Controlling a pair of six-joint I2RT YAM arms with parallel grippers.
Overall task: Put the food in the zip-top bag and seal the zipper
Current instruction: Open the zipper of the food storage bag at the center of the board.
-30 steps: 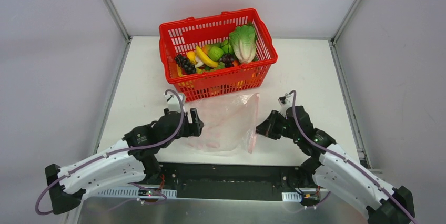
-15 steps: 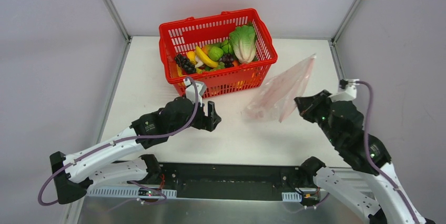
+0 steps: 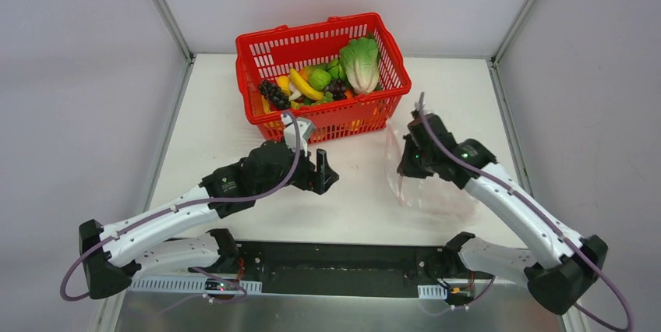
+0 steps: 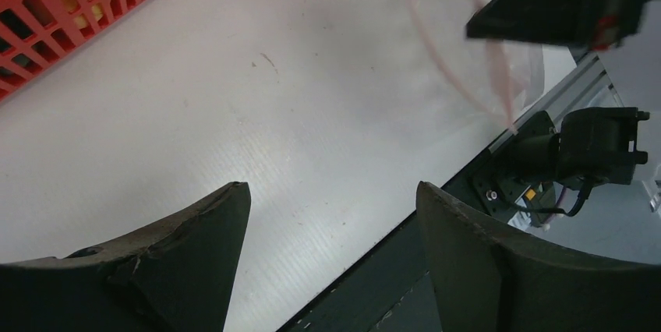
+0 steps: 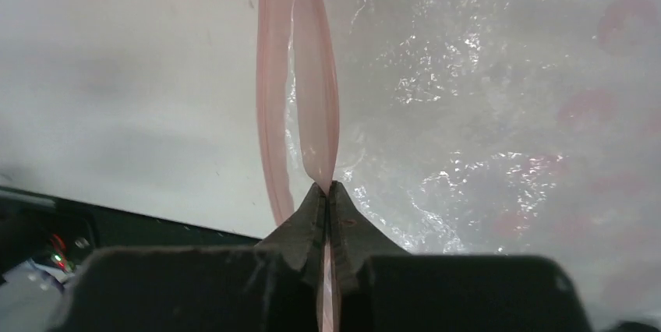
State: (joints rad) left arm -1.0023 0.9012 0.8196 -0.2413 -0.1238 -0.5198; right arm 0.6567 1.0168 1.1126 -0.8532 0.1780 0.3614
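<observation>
The food point(image 3: 323, 75), a cabbage point(image 3: 361, 61), bananas, grapes and green pieces, lies in the red basket point(image 3: 265, 45) at the back. The clear zip-top bag point(image 3: 436, 192) hangs from my right gripper point(image 3: 407, 162), which is shut on the pink zipper point(image 5: 300, 75) strip at the bag's mouth; one lip bows away, so the mouth gapes a little. The bag's body point(image 5: 499, 114) trails toward the right front of the table. My left gripper point(image 3: 321, 174) is open and empty above the bare table, left of the bag, in front of the basket.
The basket's front wall point(image 4: 70, 12) shows at the top left of the left wrist view. The table's near edge and a black rail point(image 3: 343, 258) run just in front of both grippers. Grey walls enclose the table.
My right gripper swung the bag from high at the right down and left to the table's centre-right. My left gripper moved right and forward, toward where the bag first lay.
</observation>
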